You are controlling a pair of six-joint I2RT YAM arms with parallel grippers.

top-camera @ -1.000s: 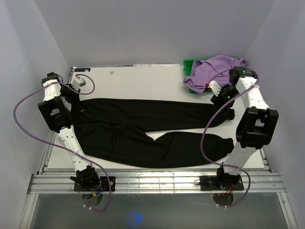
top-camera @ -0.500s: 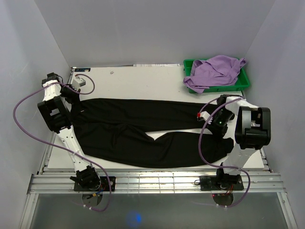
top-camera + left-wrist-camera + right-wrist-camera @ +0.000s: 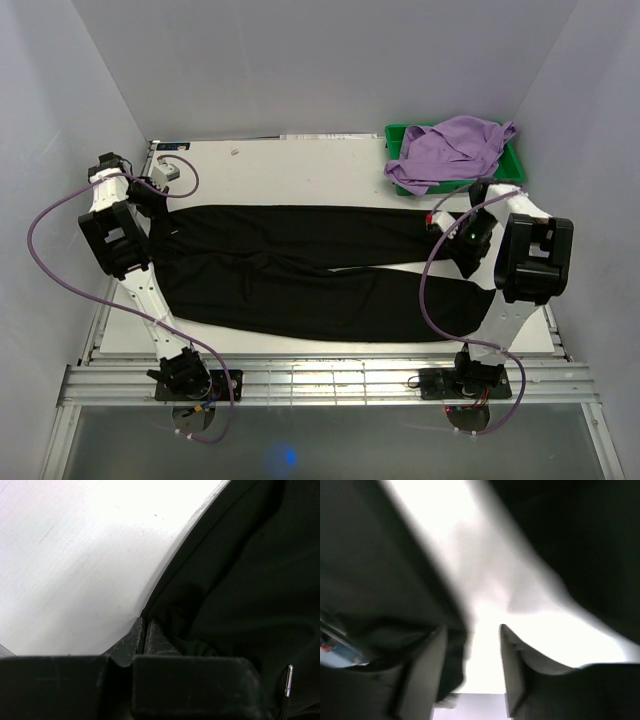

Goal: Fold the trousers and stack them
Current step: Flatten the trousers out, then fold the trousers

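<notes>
The black trousers (image 3: 300, 270) lie flat across the white table (image 3: 300, 170), waist at the left and both legs running right, with a thin strip of table between the legs. My left gripper (image 3: 158, 205) sits at the waist's far left corner. In the left wrist view it (image 3: 144, 630) is shut on the edge of the trousers (image 3: 240, 580). My right gripper (image 3: 466, 243) is low over the leg ends. In the blurred right wrist view it (image 3: 472, 627) is open, with black fabric (image 3: 380, 555) beside its left finger and bare table between the jaws.
A green bin (image 3: 505, 170) at the far right corner holds a lilac garment (image 3: 450, 150). My left wrist camera (image 3: 168, 170) sits near the far left corner. White walls close in the table on three sides.
My right arm swung from near the bin down to the leg ends, then back up a little. The gap between the two legs has narrowed to a thin strip. The left arm has not moved.
</notes>
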